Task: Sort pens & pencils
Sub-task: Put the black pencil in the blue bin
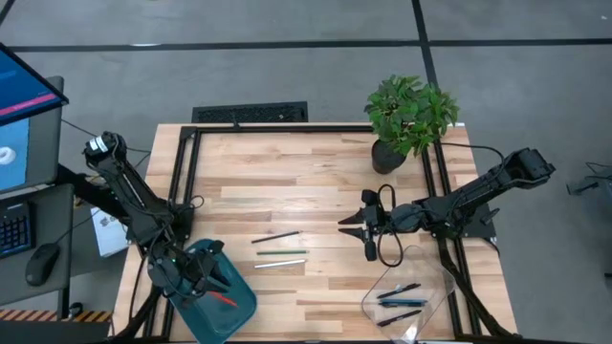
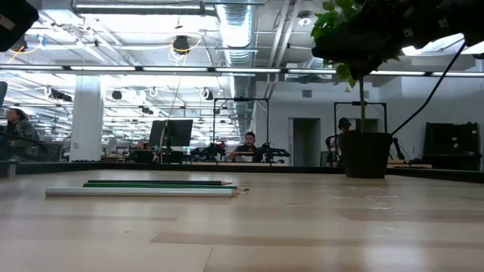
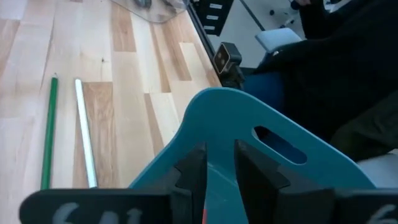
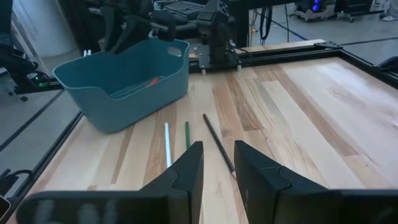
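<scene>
Pencils: 3 thin straight sticks lie loose on the pale wooden table (image 1: 287, 182), a dark one (image 1: 275, 237), a green one (image 1: 280, 252) and a pale one (image 1: 280, 263), side by side just beside the teal plastic bin (image 1: 215, 296), on the side toward the potted green plant (image 1: 409, 115). A bright orange-red pencil (image 1: 224, 299) lies inside the bin; in the left wrist view only a sliver of it shows between the fingers. The pens (image 1: 400, 298), slim dark sticks with 1 bluish, lie in a clear plastic tray (image 1: 409, 291) well apart from the bin, and their count is hard to tell through the tray's glare.

The left gripper (image 1: 212, 277) hangs over the bin's mouth, its jaws a little apart with nothing clamped between them. The left arm reaches in from the table's edge beside the bin.

The right gripper (image 4: 216, 163) hovers over bare wood between the loose pencils and the plant, pointing toward the bin, jaws slightly apart and empty. A looped black cable (image 1: 387, 229) hangs by its wrist.

In the low view the plant's leaves and pot block part of the room, where distant people sit at desks.
</scene>
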`<state>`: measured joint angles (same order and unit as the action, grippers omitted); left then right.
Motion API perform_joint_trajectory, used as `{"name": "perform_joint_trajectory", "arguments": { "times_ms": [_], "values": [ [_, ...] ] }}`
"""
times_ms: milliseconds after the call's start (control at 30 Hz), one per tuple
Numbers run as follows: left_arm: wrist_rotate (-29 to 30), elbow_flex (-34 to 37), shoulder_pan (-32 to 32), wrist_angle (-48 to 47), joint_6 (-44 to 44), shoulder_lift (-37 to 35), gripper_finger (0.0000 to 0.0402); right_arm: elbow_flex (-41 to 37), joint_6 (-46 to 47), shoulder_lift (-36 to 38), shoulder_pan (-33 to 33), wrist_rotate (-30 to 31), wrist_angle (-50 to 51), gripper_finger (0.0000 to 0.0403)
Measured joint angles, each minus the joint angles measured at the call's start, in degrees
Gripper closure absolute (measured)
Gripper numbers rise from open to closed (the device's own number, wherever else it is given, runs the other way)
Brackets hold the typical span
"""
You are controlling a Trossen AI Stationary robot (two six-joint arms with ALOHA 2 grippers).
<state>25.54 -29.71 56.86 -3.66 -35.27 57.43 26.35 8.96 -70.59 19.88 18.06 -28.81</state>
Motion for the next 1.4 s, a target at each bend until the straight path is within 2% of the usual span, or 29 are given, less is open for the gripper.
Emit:
{"name": "perform_joint_trajectory", "arguments": {
  "times_ms": [233, 300, 433, 567, 800, 1133, 1200, 1400],
  "values": [
    [1.38, 0.00, 0.02, 0.00, 0.29, 0.00, 0.0330, 0.00, -0.36, 0.00, 0.00, 0.00, 0.01, 0.0290],
    [4.70, 0.00, 0.04, 0.04, 0.54, 0.00, 0.0330, 0.00, -0.36, 0.00, 0.00, 0.00, 0.01, 0.0290],
    [15.59, 0.00, -0.94, 0.04, 0.68, 0.00, 0.0330, 0.00, -0.36, 0.00, -0.02, 0.00, 0.01, 0.0290],
    [20.60, 0.00, -4.18, -1.27, 1.28, 0.00, 0.0329, 0.00, -0.38, 0.00, -0.13, 0.00, 0.01, 0.0290],
    [21.81, 0.04, -14.18, -3.05, 3.06, 0.02, 0.0329, 0.00, -0.43, 0.00, -0.13, 0.00, 0.05, 0.0290],
    [21.04, 0.04, -32.90, -2.45, 9.13, 0.02, 0.0329, 0.00, -1.45, 0.00, -0.13, 0.00, 3.34, 0.0290],
    [18.18, 0.04, -36.72, -2.08, 11.86, 0.02, 0.0329, 0.00, -1.93, 0.00, -0.13, 0.02, 3.96, 0.0290],
    [2.52, 0.04, -46.59, 2.51, 16.42, 0.90, 0.0329, 0.00, -1.98, 0.00, -1.30, 0.03, 4.07, 0.0290]
  ]
}}
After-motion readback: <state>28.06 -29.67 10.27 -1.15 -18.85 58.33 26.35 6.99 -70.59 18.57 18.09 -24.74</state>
